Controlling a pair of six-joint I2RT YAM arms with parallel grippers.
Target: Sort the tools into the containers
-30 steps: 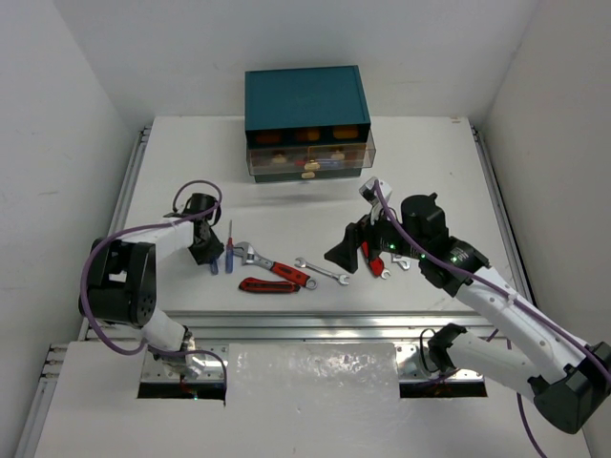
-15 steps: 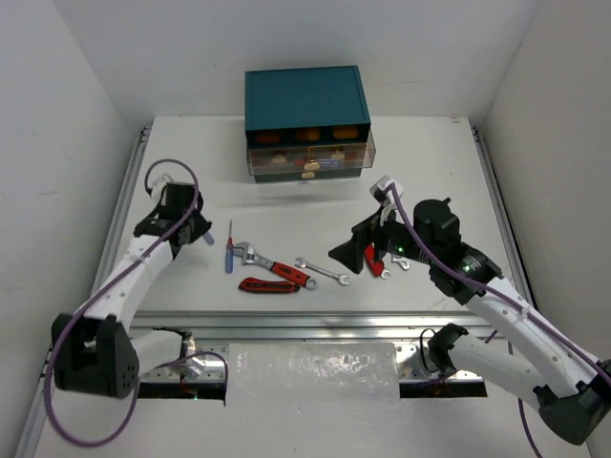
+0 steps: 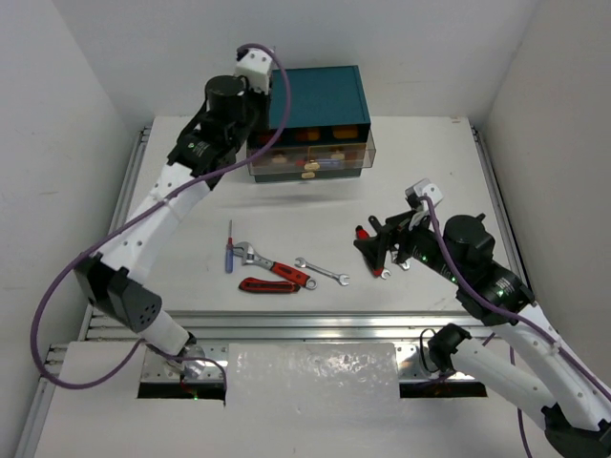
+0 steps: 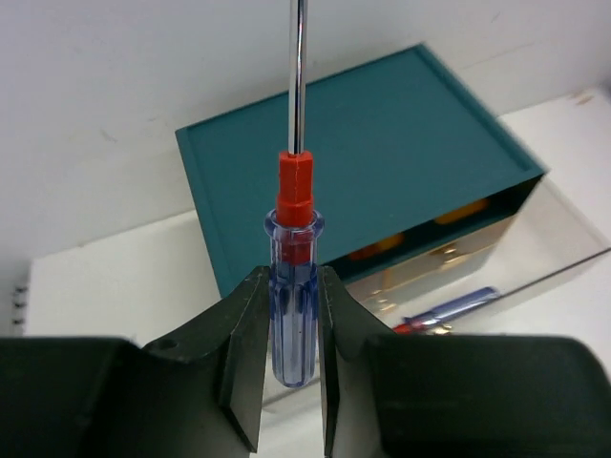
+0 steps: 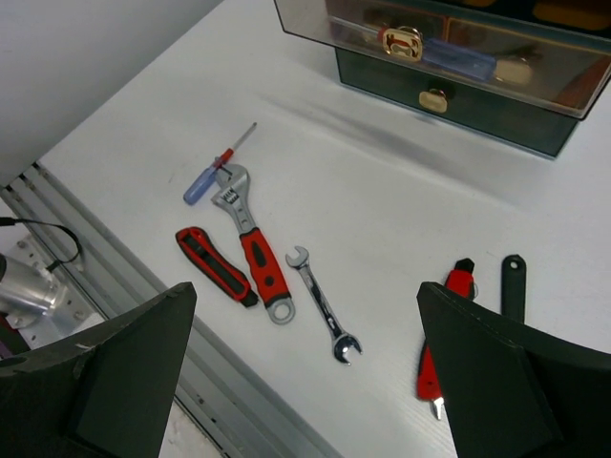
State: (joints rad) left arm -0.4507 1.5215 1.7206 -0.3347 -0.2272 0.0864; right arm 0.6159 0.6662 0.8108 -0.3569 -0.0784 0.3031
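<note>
Fingers [image 4: 250,334] of my left gripper [image 4: 289,329] pinch a blue screwdriver [image 4: 292,250] up by the left end of the teal chest [image 4: 382,172]. In front of the chest lie a red wrench [image 3: 277,266] and a silver spanner [image 3: 322,272]. Front-right of the chest, my right gripper [image 3: 379,244] is spread wide, holding nothing.

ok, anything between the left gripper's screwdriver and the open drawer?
Nothing visible. The left gripper holds the screwdriver by the chest. The drawer is pulled open, with only a second screwdriver lying inside.
</note>
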